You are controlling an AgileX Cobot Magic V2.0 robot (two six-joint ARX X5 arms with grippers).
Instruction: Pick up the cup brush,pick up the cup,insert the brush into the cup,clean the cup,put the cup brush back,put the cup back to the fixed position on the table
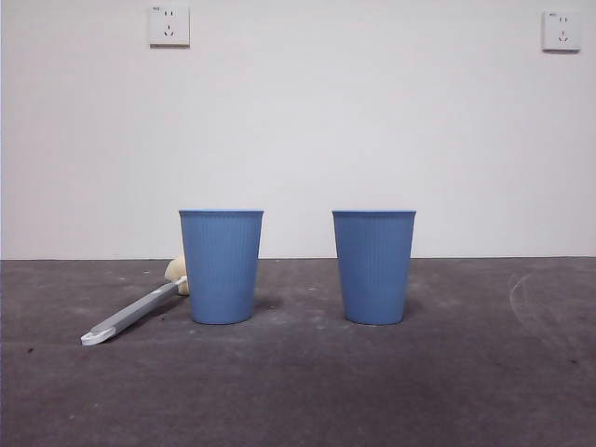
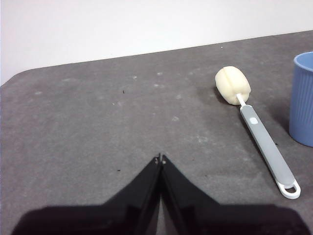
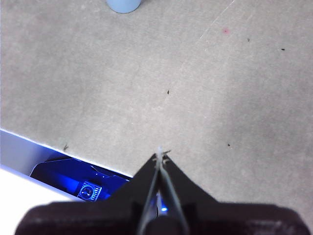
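A: What stands on the table (image 1: 298, 391)?

B: Two blue plastic cups, both upright and well apart. The left cup (image 1: 221, 265) and the right cup (image 1: 373, 266) look alike: fine vertical ribs, a smooth band at the rim, walls tapering down to a narrower base. The table itself is a flat, dark grey matte surface with pale scuffs, dusty patches and a faint curved scratch toward the right side.

A: And the cup brush?

B: The cup brush (image 1: 135, 313) lies flat on the table just beside the left cup, on its left. Its long, thin grey handle ends in a white loop that points toward the front, and its plump cream sponge head is partly hidden behind that cup. In the left wrist view the sponge head looks rounded and soft, with a crease down the middle, joined to the handle by a slim white neck.

A: How are the grippers?

B: The left gripper (image 2: 160, 157) hovers over bare table, apart from the brush, its two black jaws pressed together to a point and holding nothing. The right gripper (image 3: 160, 157) hangs near the table's edge, its jaws likewise closed and empty, with the base of a cup far off.

A: Anything behind?

B: A plain white wall (image 1: 298, 121) with two white sockets.
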